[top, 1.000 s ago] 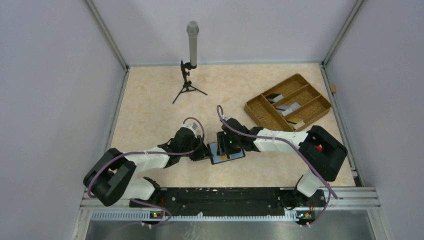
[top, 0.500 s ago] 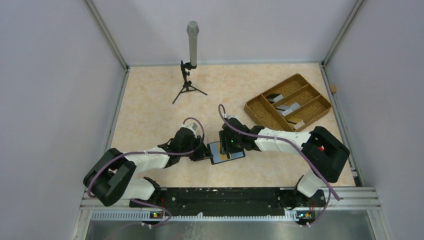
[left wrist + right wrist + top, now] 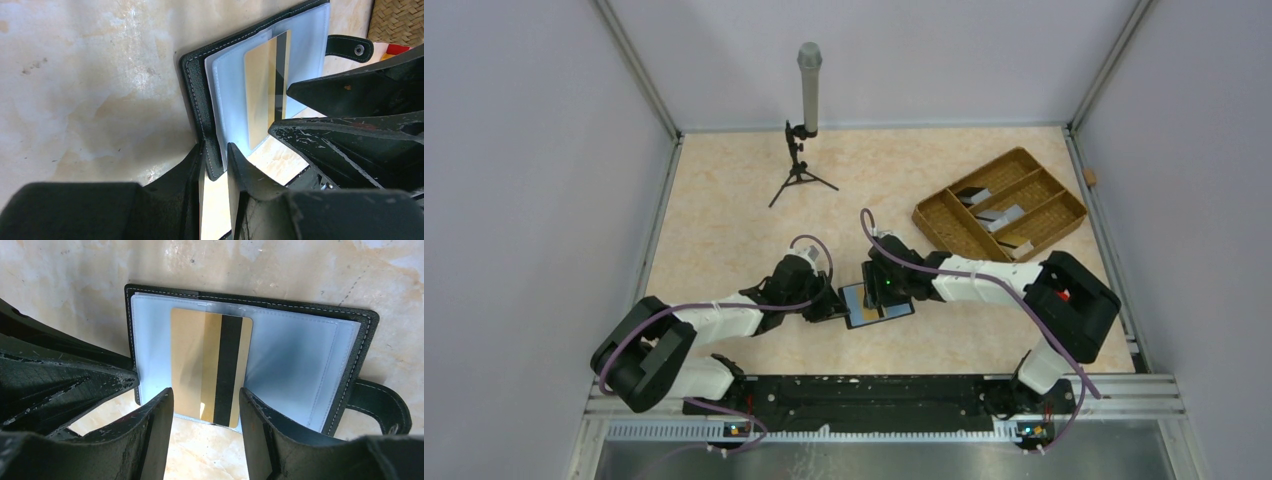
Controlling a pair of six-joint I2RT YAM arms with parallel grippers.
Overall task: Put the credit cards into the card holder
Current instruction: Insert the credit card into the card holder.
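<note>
Could jam the gold card [image 3: 200,355] on the lip of the clear pocket if pushed in crooked. Could bend it too, if squeezed too hard across its sides. Might drag the whole card holder [image 3: 295,360] along the table if let go by the left claw [image 3: 214,155].

Reaches in low with the right claw [image 3: 206,395], fingers pointing forward and down. About half open, and seems to stand over the gold card without pinching it. Looks to have one long side tucked in the pocket just ahead, the rest lying flat on the card holder.

Reaches in low with the left claw, nearly shut, nipping the black edge of the card holder. Keeps it spread open just ahead.
</note>
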